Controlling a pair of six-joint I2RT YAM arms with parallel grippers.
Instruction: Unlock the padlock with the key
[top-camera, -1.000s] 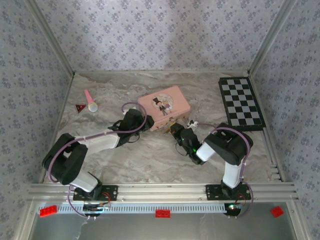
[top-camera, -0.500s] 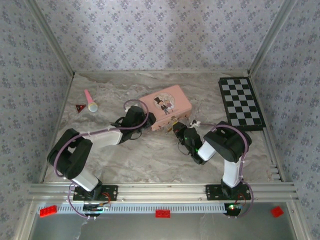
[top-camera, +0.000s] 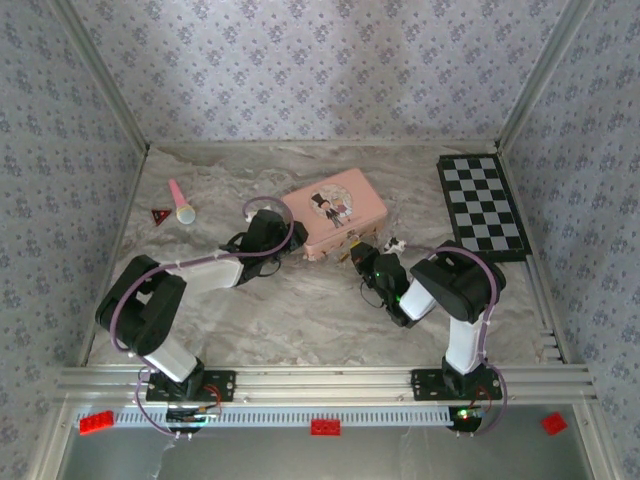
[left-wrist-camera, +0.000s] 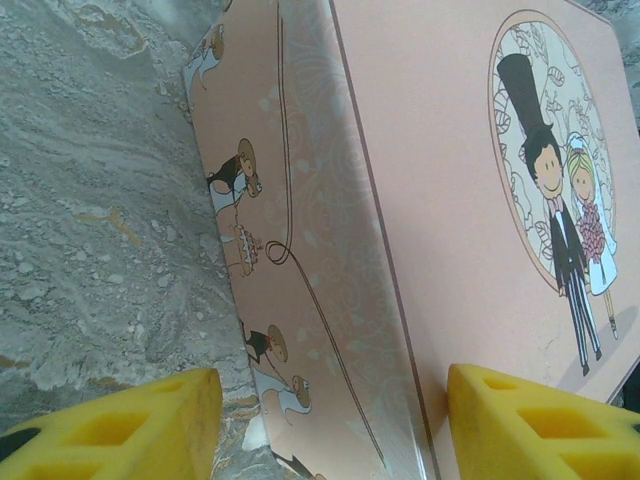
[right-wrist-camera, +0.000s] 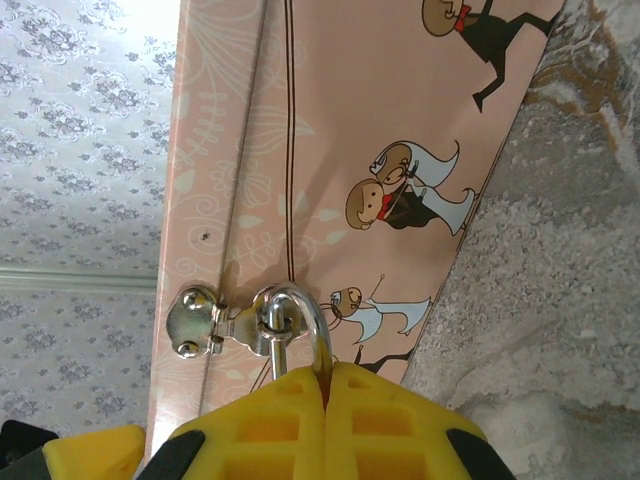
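Right pincer (right-wrist-camera: 325, 375): my fingers clenched on the padlock (right-wrist-camera: 322, 335), its grey shackle looped through the hasp (right-wrist-camera: 215, 325) of the pink tin (right-wrist-camera: 330, 120) | left pincer (left-wrist-camera: 330, 385): my jaws apart astride the tin's edge, grip unclear.

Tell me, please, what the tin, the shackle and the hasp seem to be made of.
Tin: probably thin sheet metal with a matte pink printed coat; the lid edge is crisp and folded.
Shackle: polished grey metal, perhaps steel; it shows bright mirror glints.
Hasp: shiny silver metal, maybe plated; its rounded rivet heads reflect light.
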